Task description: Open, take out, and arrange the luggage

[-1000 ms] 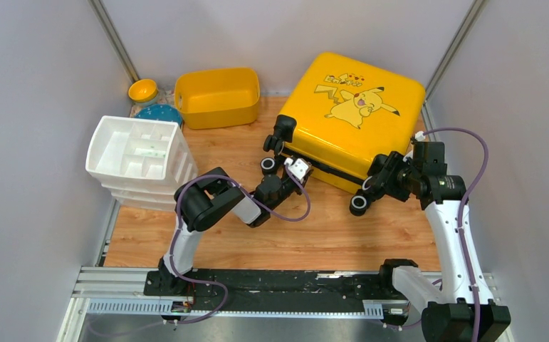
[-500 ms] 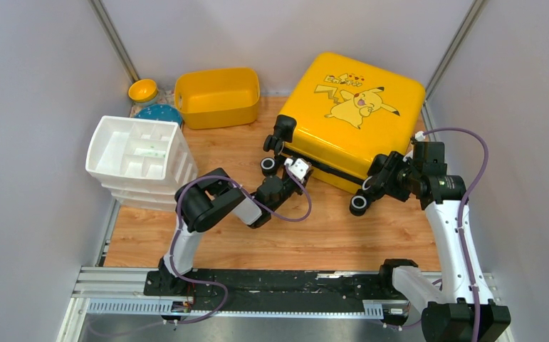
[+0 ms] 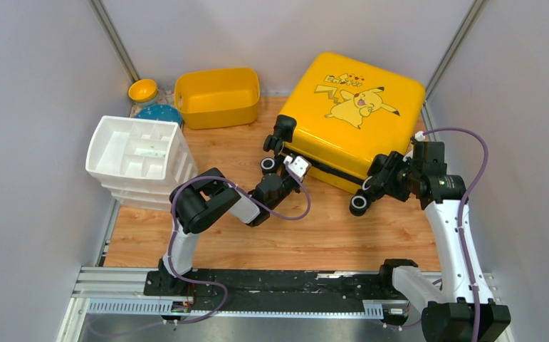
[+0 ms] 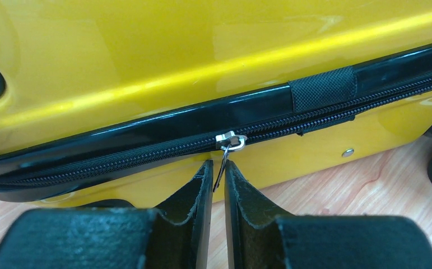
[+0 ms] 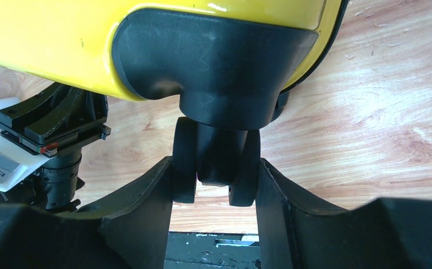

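The luggage [image 3: 357, 107] is a yellow hard-shell suitcase with a Pikachu print. It lies closed and flat at the back right of the wooden table. Its black zipper [image 4: 146, 154] runs along the near side, and the zipper slider [image 4: 230, 139] sits midway. My left gripper [image 3: 290, 169] is at that side, shut on the thin metal zipper pull [image 4: 221, 165] that hangs between its fingers [image 4: 201, 185]. My right gripper [image 3: 372, 187] is shut on the suitcase's near right wheel [image 5: 216, 162], one finger on each side of the black double wheel.
A plain yellow tub [image 3: 218, 96] stands at the back, left of the suitcase. A white compartmented organiser [image 3: 139, 160] sits at the left. A small yellow bowl [image 3: 143, 90] and a teal plate [image 3: 159, 114] lie in the back left corner. Grey walls enclose the table.
My left arm's elbow has shifted slightly left and the gripper has barely moved. The suitcase and the right arm have not moved.
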